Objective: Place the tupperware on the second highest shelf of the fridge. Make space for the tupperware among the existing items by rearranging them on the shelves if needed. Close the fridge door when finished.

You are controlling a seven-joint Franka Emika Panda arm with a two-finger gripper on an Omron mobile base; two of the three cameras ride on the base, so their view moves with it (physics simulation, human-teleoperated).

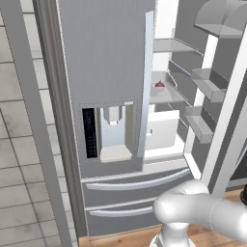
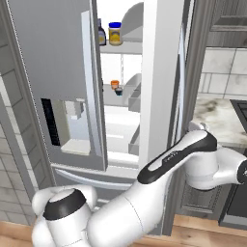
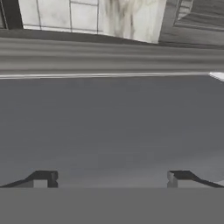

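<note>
The fridge [image 1: 106, 58] has its dispenser door shut, and the fridge door [image 2: 161, 72] on the right stands swung open. On the upper of the shelves [image 2: 120, 47] stand a dark bottle [image 2: 102, 34] and a yellow jar [image 2: 115, 34]. One shelf lower [image 1: 166, 95] are a tiny orange pot [image 2: 114, 84] and a small black bottle [image 2: 118, 90]. The tupperware is out of view. My arm [image 2: 183, 154] reaches right, past the open door. In the hand view my gripper [image 3: 111, 178] is open, with nothing between its fingertips [image 3: 41, 177], and it faces a flat dark grey surface.
Grey lipped bins [image 1: 208, 83] line the inside of the open door. Two wide drawers [image 1: 135, 181] lie below the doors. A marbled counter [image 2: 219, 118] and dark cabinets [image 2: 226, 29] lie right of the fridge, and a tiled wall [image 1: 19, 120] lies to its left.
</note>
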